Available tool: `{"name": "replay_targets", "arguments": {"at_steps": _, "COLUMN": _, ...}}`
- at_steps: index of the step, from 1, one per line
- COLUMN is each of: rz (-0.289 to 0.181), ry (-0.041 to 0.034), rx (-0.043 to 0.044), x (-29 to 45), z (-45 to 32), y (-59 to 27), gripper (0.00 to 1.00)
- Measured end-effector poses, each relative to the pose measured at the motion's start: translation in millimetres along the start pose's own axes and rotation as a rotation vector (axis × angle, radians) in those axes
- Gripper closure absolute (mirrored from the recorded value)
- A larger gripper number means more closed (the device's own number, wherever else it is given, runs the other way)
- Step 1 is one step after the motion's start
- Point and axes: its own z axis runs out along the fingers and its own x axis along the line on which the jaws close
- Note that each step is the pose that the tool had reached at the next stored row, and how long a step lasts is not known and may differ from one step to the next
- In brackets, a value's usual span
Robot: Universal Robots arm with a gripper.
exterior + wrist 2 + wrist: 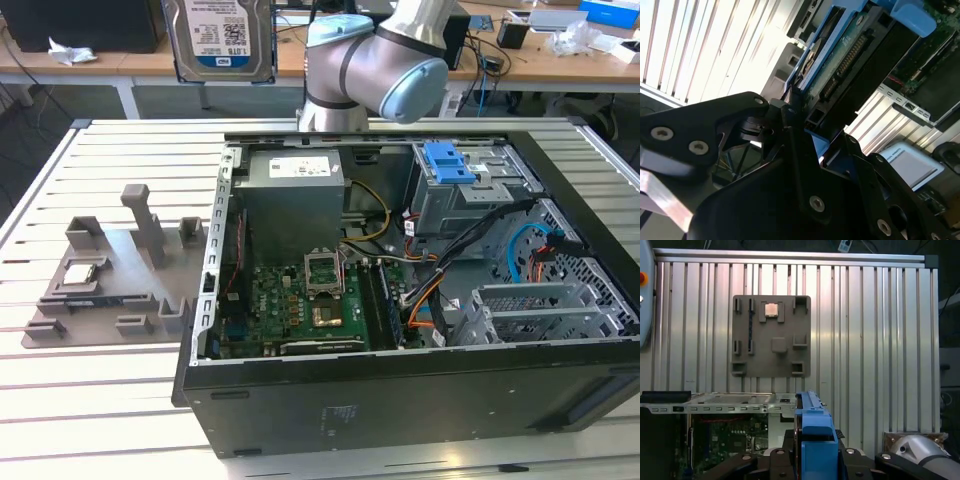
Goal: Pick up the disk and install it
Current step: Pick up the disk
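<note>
Currently the gripper (795,117) is clamped shut on the disk (218,40); judged rigid, fairly heavy and shock-sensitive, it is best held by its carrier frame (815,435)

The table (100,400) is a broad bed of pale aluminium slats with dark grooves between them, edged by a grey rail. In the second wrist view, hard white light glares off the slats (695,45). In the exterior view a wooden desk (110,62) with a white leg (126,98) stands behind the table at eleven o'clock. Another desk (560,68), cluttered with small items, stands at one o'clock. Dark floor (50,105) shows beneath them.
</note>
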Motion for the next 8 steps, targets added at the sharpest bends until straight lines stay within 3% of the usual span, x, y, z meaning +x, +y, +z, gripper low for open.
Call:
{"name": "replay_targets", "arguments": {"at_steps": 1, "rz": 0.0, "ry": 0.0, "rx": -0.0008, "x": 0.0, "z": -0.3, "y": -5.9, "gripper": 0.63}}
{"name": "replay_targets", "arguments": {"at_steps": 8, "rz": 0.0, "ry": 0.0, "rx": -0.0023, "x": 0.2, "z": -1.1, "y": -24.0, "gripper": 0.63}}
